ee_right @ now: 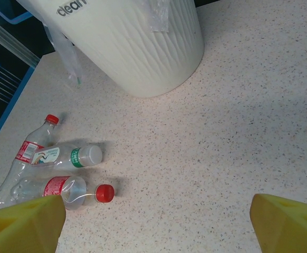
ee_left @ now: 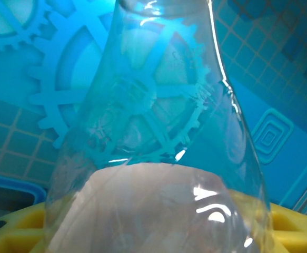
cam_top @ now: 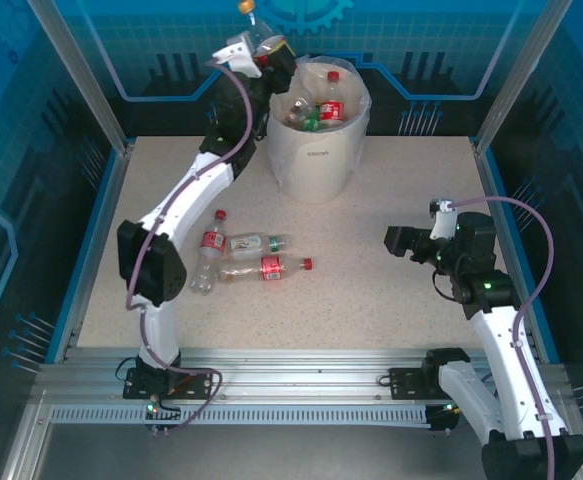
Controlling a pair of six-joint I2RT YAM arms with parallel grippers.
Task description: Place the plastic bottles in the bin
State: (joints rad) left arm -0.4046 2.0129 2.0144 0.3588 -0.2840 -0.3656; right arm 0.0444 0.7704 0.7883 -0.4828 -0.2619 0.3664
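Yellow-tipped right gripper (cam_top: 403, 242) hangs over the table (cam_top: 371, 310), jaws wide apart with nothing between them. Off to its left, three bottles (cam_top: 256, 258) lie flat in a loose cluster. Further out sits the bin (cam_top: 316, 165) with a few empties (cam_top: 323, 108) in it. Left gripper (cam_top: 263, 52) is up over the bin's left rim, clamped on a clear bottle (ee_left: 158, 132), orange cap (cam_top: 246, 6) on top.

Bin (cam_top: 316, 165) at far centre of table (cam_top: 371, 300), with several bottles (cam_top: 331, 105) inside. Three loose bottles (cam_top: 256, 243) lie clustered in front of it, toward the left.
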